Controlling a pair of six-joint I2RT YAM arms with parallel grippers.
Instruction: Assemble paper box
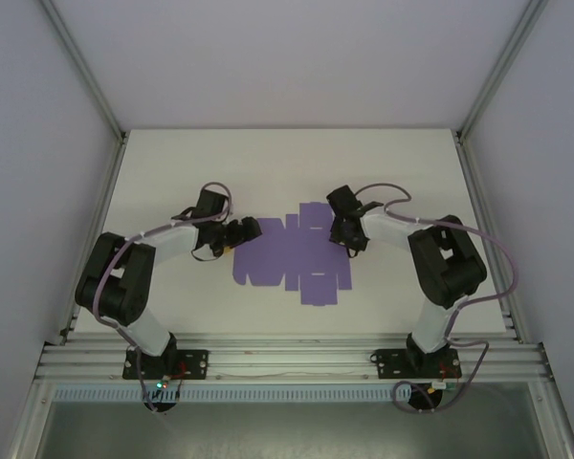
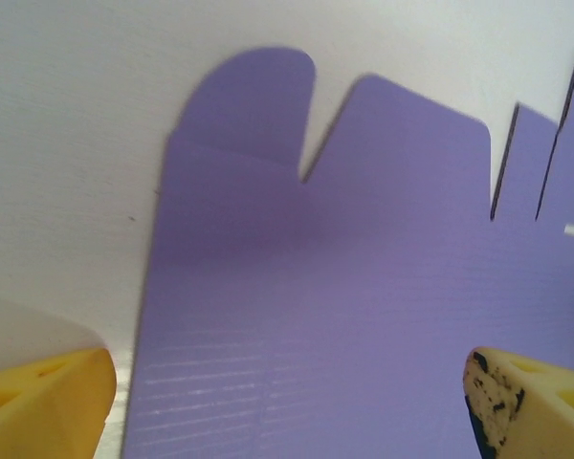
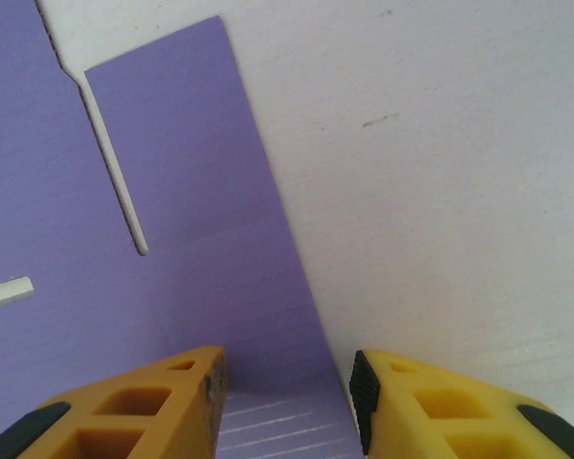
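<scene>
Paper box (image 1: 297,256): a flat, unfolded purple die-cut sheet lay near the middle of the white worktop (image 1: 220,163), its flaps and tabs spread out.
Sheet detail, left wrist view: the paper box (image 2: 344,287) showed a rounded tab (image 2: 258,96) at its far edge, with a notch beside it and two narrow cuts further right.
Sheet detail, right wrist view: the paper box (image 3: 172,191) had a long thin slit (image 3: 110,163), and its straight outer edge ran down toward the camera.
Left end effector (image 1: 252,229): it sat at the sheet's left edge. In its own camera the left end effector (image 2: 289,382) was spread wide and held nothing. One yellow finger (image 2: 57,402) was over the bare worktop (image 2: 67,143) just beside the sheet and the other was over the purple card.
Right end effector (image 1: 344,234): it sat at the sheet's upper right part. Seen from the wrist, the right end effector (image 3: 287,382) was partly open with a clear gap. The sheet's edge ran into that gap, unclamped. One finger (image 3: 163,402) was above the card and the other above the worktop (image 3: 440,191).
Contact: I could not tell whether either set of fingertips touched the sheet.
</scene>
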